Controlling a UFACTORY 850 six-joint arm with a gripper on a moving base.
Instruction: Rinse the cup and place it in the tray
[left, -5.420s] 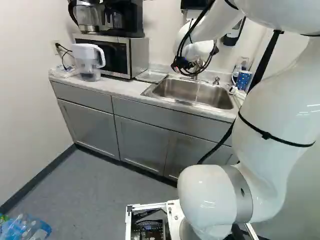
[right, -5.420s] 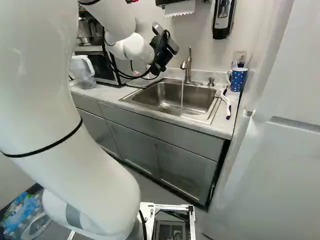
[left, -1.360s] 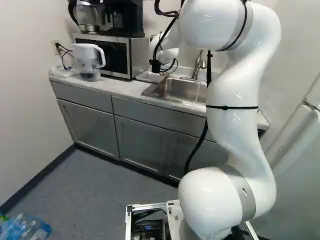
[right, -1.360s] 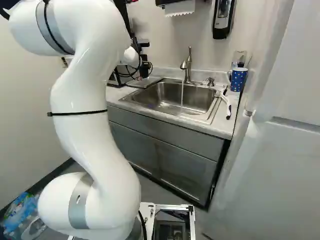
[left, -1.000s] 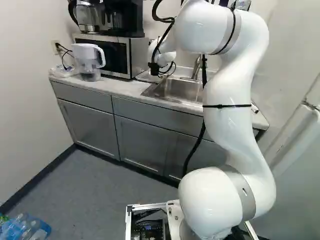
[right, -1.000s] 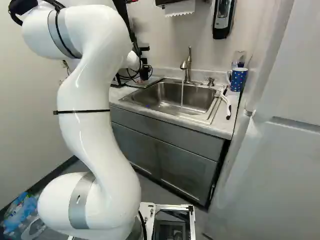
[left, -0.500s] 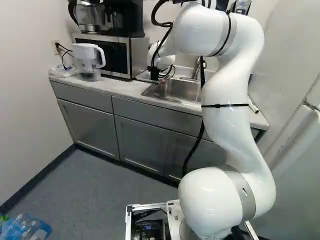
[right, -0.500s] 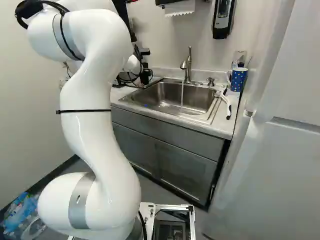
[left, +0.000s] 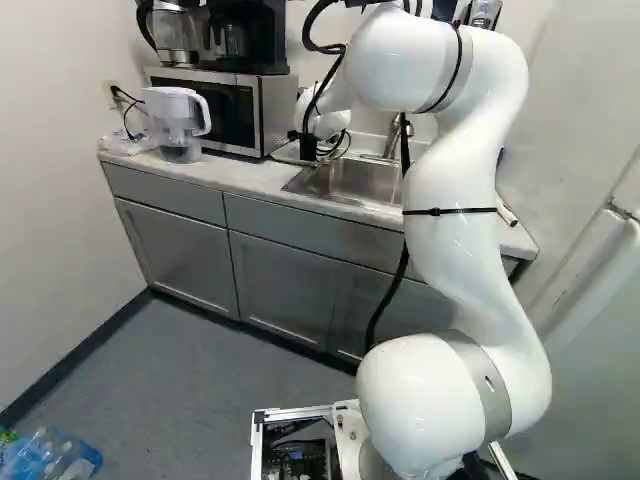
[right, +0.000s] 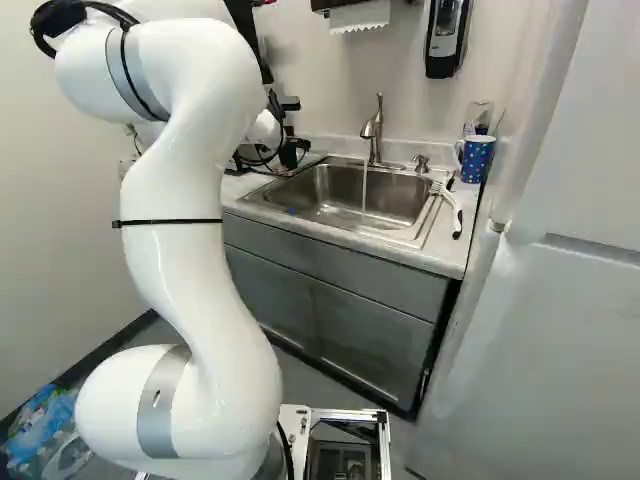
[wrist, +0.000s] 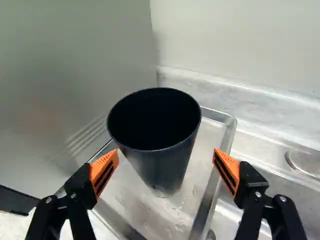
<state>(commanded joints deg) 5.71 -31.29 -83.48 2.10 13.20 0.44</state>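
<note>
Here we go, from the left of the left base view: pitcher, then microwave, and just beside it, on the bench, the cup, upright on the tray. My fingers stand wide apart around its wall, gripping nothing; whether one pad brushes it, I can't tell. Looks light and fairly stiff, that cup, likely slick if wet, with drops on the tray below. I'd hold it mid-wall; the taper could let it slip down, so an even squeeze! Next along, the sink, water running from the tap. And rightmost, my arm, climbing tall, bending over at the top and reaching across to the bench, wrist low by the microwave.
</note>
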